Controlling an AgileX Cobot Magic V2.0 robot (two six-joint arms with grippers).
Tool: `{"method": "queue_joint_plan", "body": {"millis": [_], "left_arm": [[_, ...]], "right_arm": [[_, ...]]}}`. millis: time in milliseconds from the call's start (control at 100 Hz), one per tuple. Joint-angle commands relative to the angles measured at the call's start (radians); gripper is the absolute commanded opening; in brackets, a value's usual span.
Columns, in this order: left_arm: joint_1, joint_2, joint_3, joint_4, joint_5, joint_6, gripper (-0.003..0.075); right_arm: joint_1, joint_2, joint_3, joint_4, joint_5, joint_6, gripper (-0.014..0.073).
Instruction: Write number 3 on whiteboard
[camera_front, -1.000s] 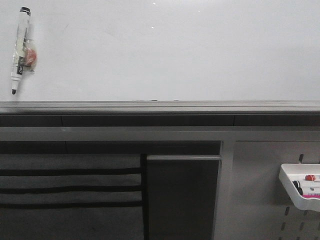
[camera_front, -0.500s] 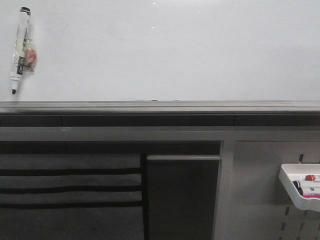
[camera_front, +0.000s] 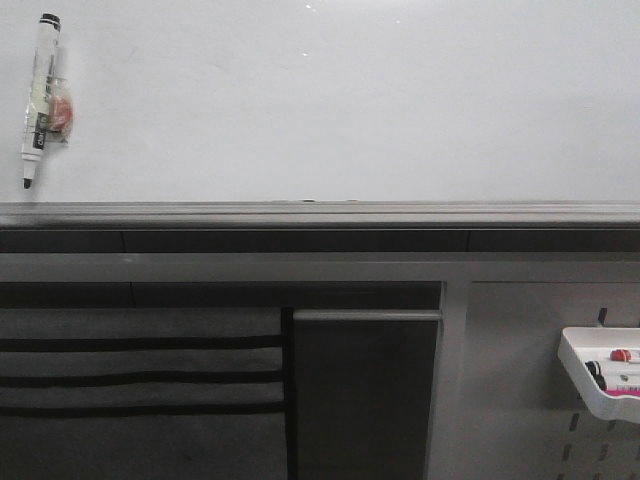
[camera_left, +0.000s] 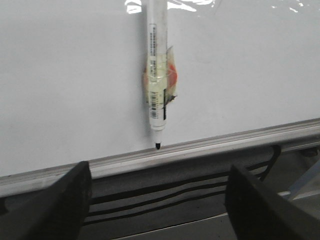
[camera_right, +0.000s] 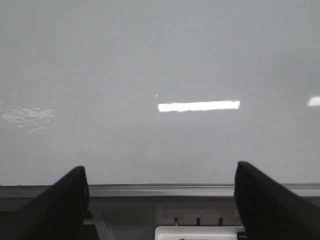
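While blank, whiteboard (camera_front: 360, 110) fills the upper front view above its rail (camera_front: 320, 215), no number 3 drawn yet. Marker (camera_left: 157, 75) taped upright to it, tip just above rail. Left gripper (camera_left: 157, 200) spread, empty, below marker; right gripper (camera_right: 160, 200) likewise spread. Risk: tape resisting, marker slipping or smearing.
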Motion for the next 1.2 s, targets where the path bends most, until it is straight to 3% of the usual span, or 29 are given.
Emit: {"method": "queue_joint_plan", "body": {"millis": [0,570,930,1190], "left_arm": [[-0.015,0.063,-0.049,-0.011,-0.140,0.000,0.0514],[-0.015,0.416,-0.188,-0.011,-0.278,0.000,0.0509],[-0.015,0.432,-0.191,-0.011,-0.345,0.000,0.0307],[-0.015,0.432,-0.191,-0.011,-0.345,0.000,0.0212]], "right_arm": [[-0.005,0.018,-0.037,-0.012,-0.066,-0.008,0.0539],[-0.005,0.018,-0.037,-0.012,-0.010,-0.008,0.0539],[-0.005,0.018,-0.037,-0.012,-0.001,-0.008,0.0539],[-0.005,0.018,-0.037,-0.012,-0.001,-0.008,0.0539]]}}
